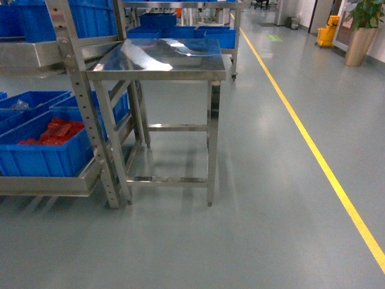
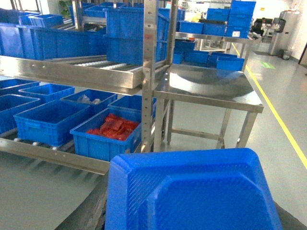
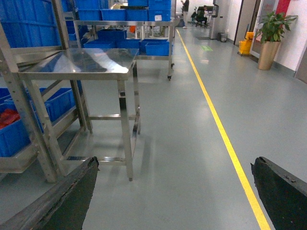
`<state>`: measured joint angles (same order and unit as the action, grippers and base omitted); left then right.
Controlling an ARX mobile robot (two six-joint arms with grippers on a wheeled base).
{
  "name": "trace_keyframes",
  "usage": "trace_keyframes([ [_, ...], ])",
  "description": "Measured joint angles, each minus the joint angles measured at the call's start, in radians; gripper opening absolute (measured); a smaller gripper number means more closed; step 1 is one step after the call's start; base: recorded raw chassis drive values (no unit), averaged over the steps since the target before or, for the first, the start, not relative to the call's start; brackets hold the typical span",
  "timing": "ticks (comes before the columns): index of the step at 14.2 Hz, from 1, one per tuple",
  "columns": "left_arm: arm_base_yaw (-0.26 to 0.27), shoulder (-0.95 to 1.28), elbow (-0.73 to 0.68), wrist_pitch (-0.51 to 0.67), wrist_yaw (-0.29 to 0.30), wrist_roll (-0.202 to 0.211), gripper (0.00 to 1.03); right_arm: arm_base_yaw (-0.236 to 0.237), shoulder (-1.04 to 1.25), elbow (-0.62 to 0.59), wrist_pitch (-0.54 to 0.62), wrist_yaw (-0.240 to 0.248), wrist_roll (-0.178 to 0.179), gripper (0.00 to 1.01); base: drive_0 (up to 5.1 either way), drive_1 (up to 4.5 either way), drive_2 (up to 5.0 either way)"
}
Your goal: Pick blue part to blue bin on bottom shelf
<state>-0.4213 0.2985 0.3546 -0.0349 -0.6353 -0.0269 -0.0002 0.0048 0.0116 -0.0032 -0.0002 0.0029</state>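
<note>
Left gripper (image 2: 192, 213): clamped on the blue part (image 2: 192, 191). The part fills the span between the 2 dark fingers (image 2: 93, 211) at the near edge of the left wrist view. Only its ribbed, tray-like upper face shows, and the contact points are hidden behind it.

Part location: in the left gripper, in the air, near side of the rack (image 2: 148, 72) and apart from it. It is not in the head view.

Right gripper (image 3: 172, 191): spread wide, nothing between the 2 fingers (image 3: 62, 201), only floor (image 3: 192, 143) behind them.

Bottom shelf (image 2: 53, 155): flat steel front lip, white rollers just behind it. Several blue bins (image 2: 48, 120) sit on it in rows. 1 bin (image 2: 112, 136) at the right end, beside the rack post, holds red pieces (image 2: 115, 127). The bin to its left looks empty. 1 bin further back holds something pale that is too small to identify.

Table (image 1: 159, 60): shiny steel top, standing just right of the rack and touching or nearly touching the post.

Yellow line (image 1: 313, 150) runs along the floor to the right, near to far. Potted plant (image 1: 361, 30) far right.
</note>
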Motion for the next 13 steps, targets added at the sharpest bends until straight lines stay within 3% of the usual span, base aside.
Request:
trace_keyframes([
  [13, 0.000, 0.000, 0.000, 0.005, 0.003, 0.000, 0.44, 0.000, 0.000, 0.000, -0.002, 0.000, 0.000, 0.98, 0.0, 4.20, -4.2],
])
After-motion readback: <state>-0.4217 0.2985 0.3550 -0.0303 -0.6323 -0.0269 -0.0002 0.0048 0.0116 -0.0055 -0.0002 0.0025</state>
